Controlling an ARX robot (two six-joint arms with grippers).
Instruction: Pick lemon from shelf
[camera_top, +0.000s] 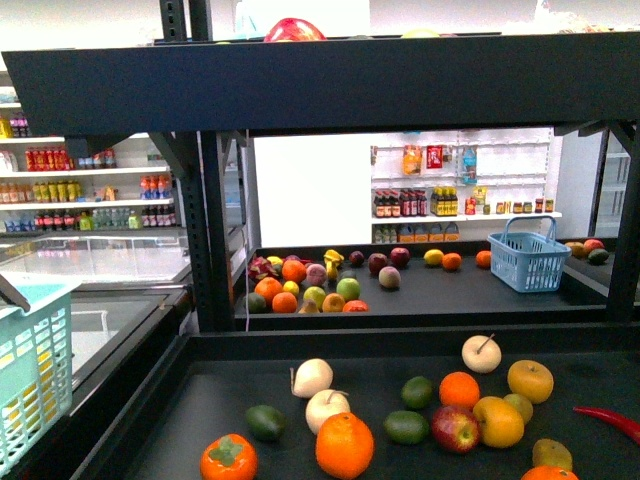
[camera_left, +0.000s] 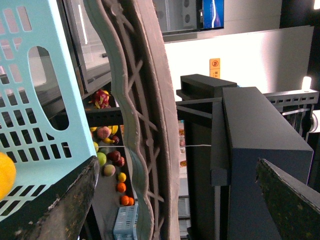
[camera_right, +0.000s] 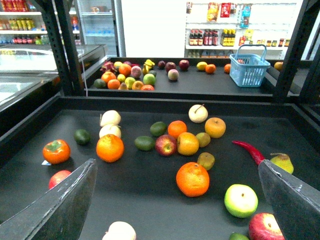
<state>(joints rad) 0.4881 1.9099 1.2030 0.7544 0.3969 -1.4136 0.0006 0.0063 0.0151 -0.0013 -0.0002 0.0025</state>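
Right wrist view: right gripper (camera_right: 176, 164) is hanging over the near tier of the shelf (camera_top: 400, 345), its worn dark fingers (camera_right: 65, 205) standing wide apart with nothing between them. Left wrist view: left gripper (camera_left: 176, 162) is also gaping wide, sitting beside a pale turquoise lattice basket (camera_left: 45, 100) of moulded plastic. The lemon (camera_top: 498, 421), smooth, oval and yellow, is lying on the matte black tray at near right, touching a glossy red apple (camera_top: 455, 428) on its left. A dimpled orange (camera_top: 459, 388) and a round yellow stemmed fruit (camera_top: 530, 380) are sitting just beyond it. On the far tier, a blue slotted basket (camera_top: 530, 258) is standing at right.
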